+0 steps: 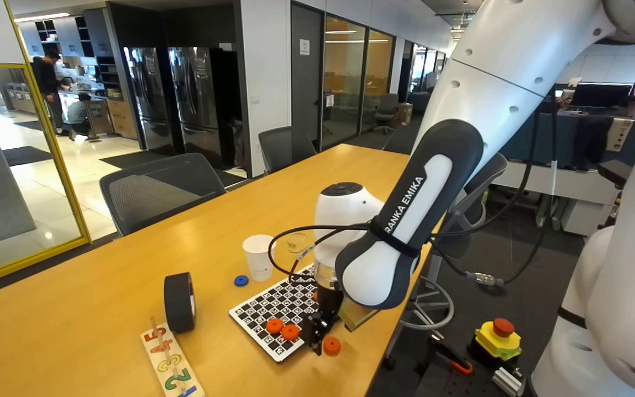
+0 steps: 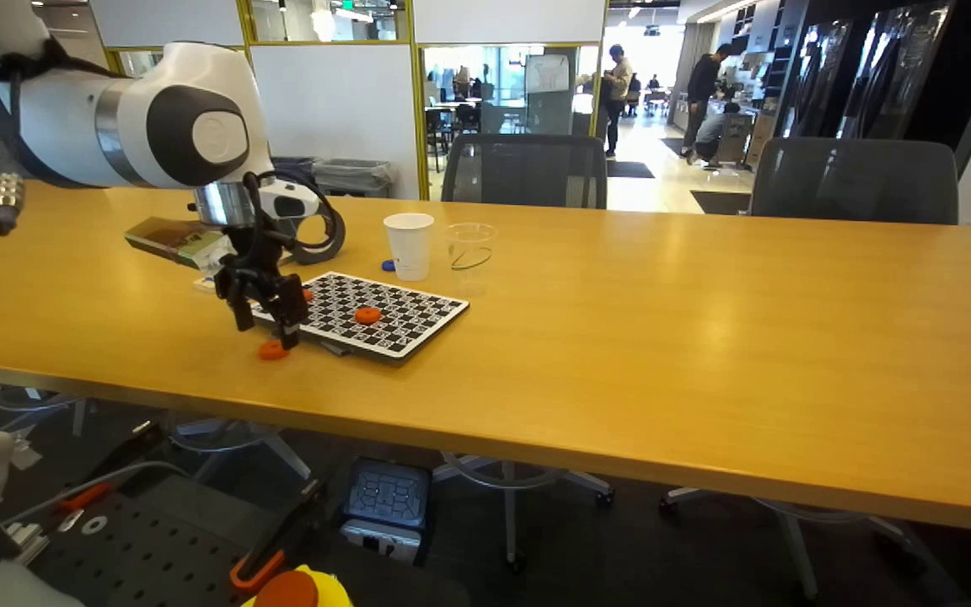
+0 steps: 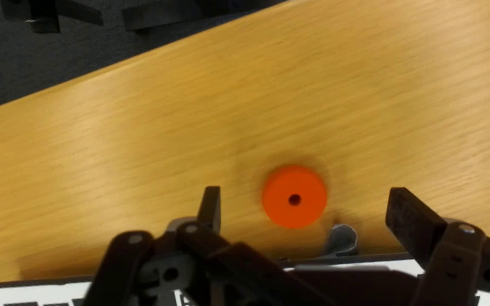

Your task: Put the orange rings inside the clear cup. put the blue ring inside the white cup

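Note:
An orange ring (image 3: 294, 182) lies on the table between the spread fingers of my open gripper (image 3: 303, 208) in the wrist view, touching neither. It also shows under the gripper (image 1: 313, 335) in an exterior view (image 1: 332, 346) and under the gripper (image 2: 266, 330) in an exterior view (image 2: 273, 351). Two more orange rings (image 1: 274, 326) (image 1: 290, 332) lie at the checkered board's near end. Another orange ring (image 2: 367, 315) lies farther along the board. The white cup (image 2: 410, 249) stands upright behind the board. The clear cup (image 2: 470, 261) stands beside it. The blue ring (image 1: 241, 280) lies by the white cup.
The checkered board (image 1: 265, 309) lies flat under the gripper's side. A black roll (image 1: 178, 302) stands on the table near a wooden number strip (image 1: 168, 358). The table edge (image 3: 143, 55) is close to the ring. A grey clip-like piece (image 3: 342, 240) sticks out from the board.

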You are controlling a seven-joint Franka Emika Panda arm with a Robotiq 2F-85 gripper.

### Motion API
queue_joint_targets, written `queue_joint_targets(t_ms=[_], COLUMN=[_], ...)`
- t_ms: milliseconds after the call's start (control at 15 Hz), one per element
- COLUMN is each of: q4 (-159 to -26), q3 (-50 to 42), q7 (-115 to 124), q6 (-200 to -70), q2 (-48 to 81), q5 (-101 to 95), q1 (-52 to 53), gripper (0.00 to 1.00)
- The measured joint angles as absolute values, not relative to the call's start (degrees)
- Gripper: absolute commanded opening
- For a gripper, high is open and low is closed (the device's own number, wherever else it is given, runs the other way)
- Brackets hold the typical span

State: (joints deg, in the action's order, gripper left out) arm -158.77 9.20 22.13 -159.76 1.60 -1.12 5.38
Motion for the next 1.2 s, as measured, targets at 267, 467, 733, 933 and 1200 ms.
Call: queue_joint_targets(t_ms=[267, 467, 733, 933, 1200], q4=[-158.7, -158.7, -158.6, -158.6, -158.5], q3=[8.6, 8.4, 8.1, 7.8, 7.3], q7=[21.7, 21.0, 20.7, 20.7, 20.7], q6=[-162.4, -164.1, -164.8, -164.8, -164.8], q2=[4.2, 5.6, 6.3, 6.3, 6.3], q5=[0.7, 2.5, 3.4, 3.4, 3.3], q1=[5.4, 5.4, 5.4, 5.5, 5.8], gripper=[1.00, 1.00, 1.00, 1.00, 1.00])
